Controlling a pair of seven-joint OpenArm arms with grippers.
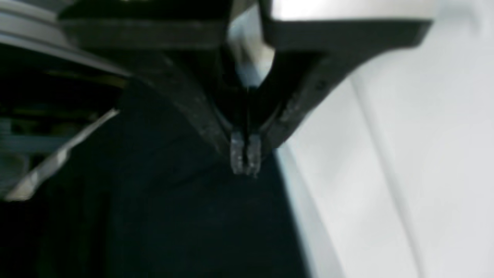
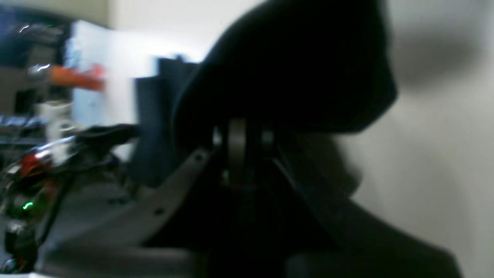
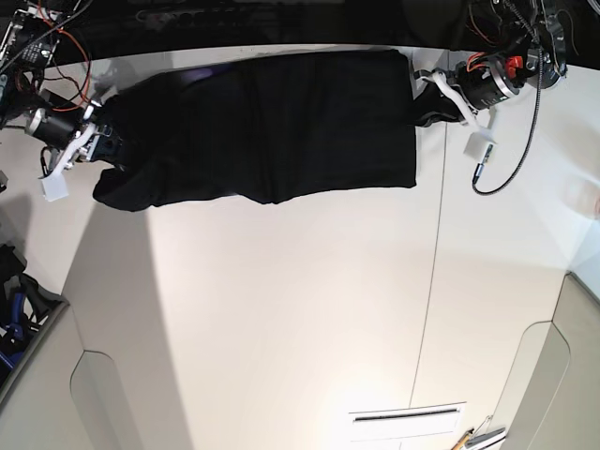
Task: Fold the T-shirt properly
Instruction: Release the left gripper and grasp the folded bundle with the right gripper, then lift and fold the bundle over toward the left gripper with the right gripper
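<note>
shirt pos: T-shirt [image 3: 267,127] partly lifted off table [image 3: 300,309], far edge, long axis side-to-side.
L claw: left gripper [image 1: 245,156] clenched at my left shirt end.
R claw: right gripper [image 2: 236,148] grasping opposite end's cloth.

T-shirt [image 3: 272,127] partly lifted at table [image 3: 300,309] far edge, btwn left gripper [image 3: 419,106], right gripper [image 3: 105,141]

Matt black cloth T-shirt [image 3: 272,127], smooth white table [image 3: 300,319], scuffed dark plastic left tool [image 1: 246,156]
</note>
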